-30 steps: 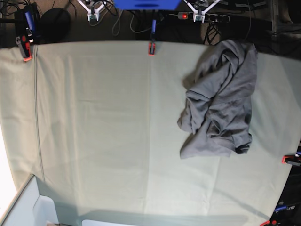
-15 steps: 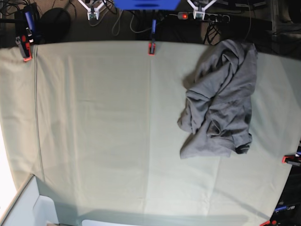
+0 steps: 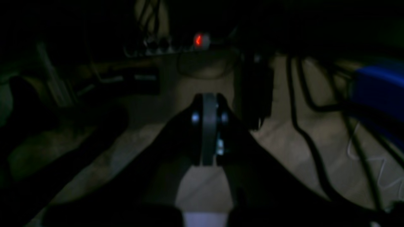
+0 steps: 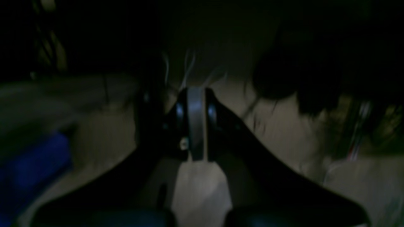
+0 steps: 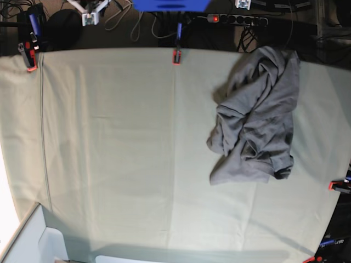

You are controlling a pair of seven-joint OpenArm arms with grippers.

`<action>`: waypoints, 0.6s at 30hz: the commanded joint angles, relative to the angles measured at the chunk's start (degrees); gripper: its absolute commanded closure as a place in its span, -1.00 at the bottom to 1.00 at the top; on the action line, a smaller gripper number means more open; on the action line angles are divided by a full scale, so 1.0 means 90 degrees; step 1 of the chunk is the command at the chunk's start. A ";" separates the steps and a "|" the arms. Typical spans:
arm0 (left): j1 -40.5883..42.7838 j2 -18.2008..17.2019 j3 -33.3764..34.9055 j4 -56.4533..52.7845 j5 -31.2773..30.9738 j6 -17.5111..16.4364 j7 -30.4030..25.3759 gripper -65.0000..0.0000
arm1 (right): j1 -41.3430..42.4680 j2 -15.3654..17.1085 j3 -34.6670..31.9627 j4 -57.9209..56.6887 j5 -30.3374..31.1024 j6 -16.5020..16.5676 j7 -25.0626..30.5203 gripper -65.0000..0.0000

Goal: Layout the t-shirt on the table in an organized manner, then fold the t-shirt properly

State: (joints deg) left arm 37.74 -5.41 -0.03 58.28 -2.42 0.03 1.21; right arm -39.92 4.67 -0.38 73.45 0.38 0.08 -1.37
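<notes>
The grey t-shirt [image 5: 256, 125] lies crumpled in a heap on the right half of the table [image 5: 109, 137], its upper end near the far edge. Both arms are off the table, beyond its far edge. Of my left gripper [image 5: 243, 3] only a white tip shows at the top right of the base view; in its own wrist view the left gripper [image 3: 209, 104] is shut on nothing over a dim floor. My right gripper [image 5: 88, 16] is at the top left; in its wrist view the right gripper [image 4: 195, 94] is shut and empty too.
Red-orange clamps [image 5: 176, 56] [image 5: 31, 61] [image 5: 339, 186] grip the table's edges. Behind the far edge are a blue box [image 5: 170, 4], a power strip [image 5: 236, 19] with a red light, and loose cables. A white bin [image 5: 33, 241] stands at the near left corner.
The right gripper's tip has shifted left along the far edge. The left gripper's tip has moved up, almost out of the base view. The t-shirt has not moved.
</notes>
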 commanded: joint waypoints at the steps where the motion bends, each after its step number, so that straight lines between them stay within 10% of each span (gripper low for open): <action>1: 0.0305 -0.0029 -0.0001 0.0377 -0.0137 -0.0018 -0.0081 1.00 | -0.0228 0.0024 0.0038 0.0342 0.0011 0.0026 0.0088 1.00; 18: 0.1399 -0.0986 -0.0392 0.4645 -0.2315 0.0021 -0.0081 1.00 | -0.0316 0.0033 -0.0099 0.4083 0.0011 0.0026 0.0088 1.00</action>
State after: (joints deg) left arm 49.54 -13.91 -3.33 99.31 -23.27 -0.05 1.63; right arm -42.15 4.73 -1.37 109.36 0.43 0.19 -1.93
